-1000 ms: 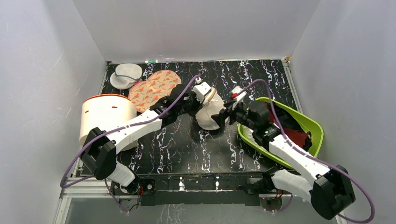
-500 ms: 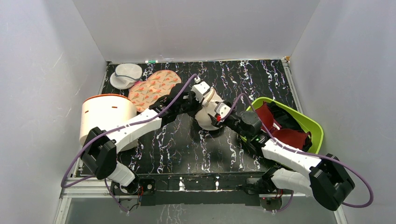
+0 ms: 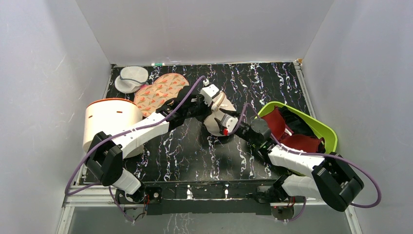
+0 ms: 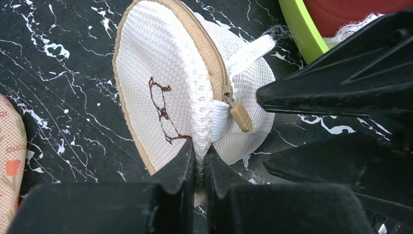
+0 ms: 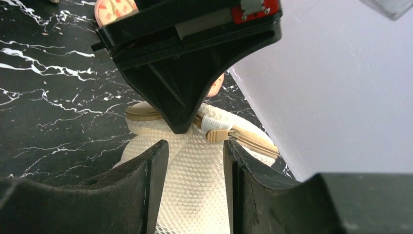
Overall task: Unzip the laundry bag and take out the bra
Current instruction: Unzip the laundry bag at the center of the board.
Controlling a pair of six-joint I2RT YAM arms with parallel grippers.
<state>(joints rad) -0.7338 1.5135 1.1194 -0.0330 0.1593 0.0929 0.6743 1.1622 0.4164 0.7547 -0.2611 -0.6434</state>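
Between left jaws, clenched on its mesh edge, laundry bag [image 4: 165,83] stands on counter [image 4: 63,97]; right jaws, released, have just closed in, zipper pull [image 5: 216,135] just ahead of their gap; zip closed, pulling seems next

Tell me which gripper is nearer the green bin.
Right. The right gripper, open over the laundry bag, is on the side facing the green bin; the left gripper pinches the bag's edge on the side away from it.

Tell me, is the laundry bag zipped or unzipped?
Zipped: on the laundry bag, the tan zipper runs closed to its pull, hanging ungripped.
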